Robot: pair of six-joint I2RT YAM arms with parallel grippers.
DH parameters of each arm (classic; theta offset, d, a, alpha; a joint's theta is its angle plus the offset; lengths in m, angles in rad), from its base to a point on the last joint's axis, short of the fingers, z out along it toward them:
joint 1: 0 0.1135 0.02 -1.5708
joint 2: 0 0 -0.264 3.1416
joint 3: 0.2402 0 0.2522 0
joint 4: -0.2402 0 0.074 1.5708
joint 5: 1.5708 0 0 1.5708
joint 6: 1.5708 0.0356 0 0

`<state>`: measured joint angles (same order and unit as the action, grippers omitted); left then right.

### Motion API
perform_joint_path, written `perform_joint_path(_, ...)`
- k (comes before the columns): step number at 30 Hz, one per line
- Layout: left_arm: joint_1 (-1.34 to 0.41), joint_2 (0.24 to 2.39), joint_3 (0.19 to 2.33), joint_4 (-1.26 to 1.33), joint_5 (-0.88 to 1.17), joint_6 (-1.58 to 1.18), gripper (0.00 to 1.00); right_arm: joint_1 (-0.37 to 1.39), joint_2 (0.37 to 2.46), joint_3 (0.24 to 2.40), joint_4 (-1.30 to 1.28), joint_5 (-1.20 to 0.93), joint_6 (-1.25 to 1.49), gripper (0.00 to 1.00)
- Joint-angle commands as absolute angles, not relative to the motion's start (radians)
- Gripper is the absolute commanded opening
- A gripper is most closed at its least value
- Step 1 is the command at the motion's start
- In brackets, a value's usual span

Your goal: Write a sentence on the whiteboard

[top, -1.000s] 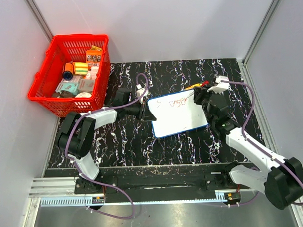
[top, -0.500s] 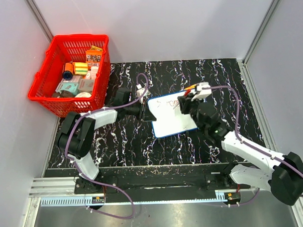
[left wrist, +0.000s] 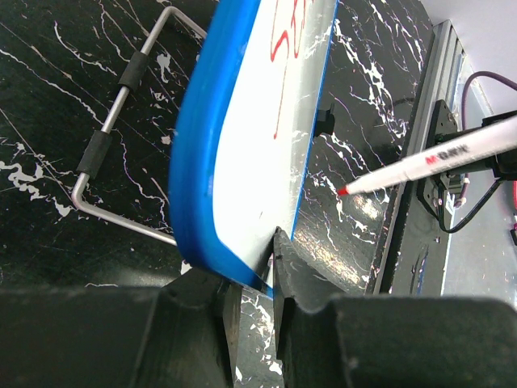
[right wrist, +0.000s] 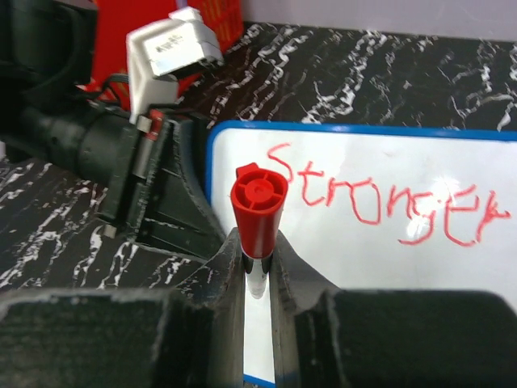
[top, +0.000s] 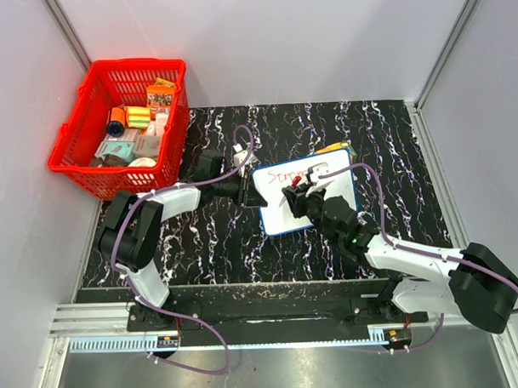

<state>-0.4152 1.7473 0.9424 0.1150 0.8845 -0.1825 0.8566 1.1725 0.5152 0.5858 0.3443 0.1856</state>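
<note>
Right gripper (top: 299, 197) clamping a red-capped white plastic marker (top: 294, 194) above the blue-framed white rectangular whiteboard (top: 277, 221), left gripper (top: 246, 192) at its left edge; left wrist view: fingers (left wrist: 311, 311) pinch that frame; right wrist view: red scrawled sentence (right wrist: 388, 206) "Stronger" along its top.

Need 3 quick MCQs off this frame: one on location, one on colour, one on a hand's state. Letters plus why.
1. Where does the red basket sit relative to the whiteboard?
A) to its far left
B) to its near right
C) on top of it

2. What colour is the writing?
A) blue
B) red
C) green

3. What is the right hand doing?
A) open and empty
B) shut on the board's frame
C) shut on a marker

Answers:
1 A: the top view shows the basket off the mat's far-left corner and the board mid-mat.
2 B: the right wrist view shows red strokes on white.
3 C: its fingers pinch the red-capped marker.
</note>
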Motion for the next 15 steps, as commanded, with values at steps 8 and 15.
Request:
perform_joint_path(8, -0.431, 1.767, 0.928, 0.058, 0.735, -0.061, 0.00, 0.884, 1.144, 0.474, 0.865, 0.336, 0.086, 0.00)
perform_joint_path(15, -0.430, 1.767, 0.928, 0.058, 0.733, -0.061, 0.00, 0.885, 1.195, 0.492, 0.899, 0.360, 0.095, 0.00)
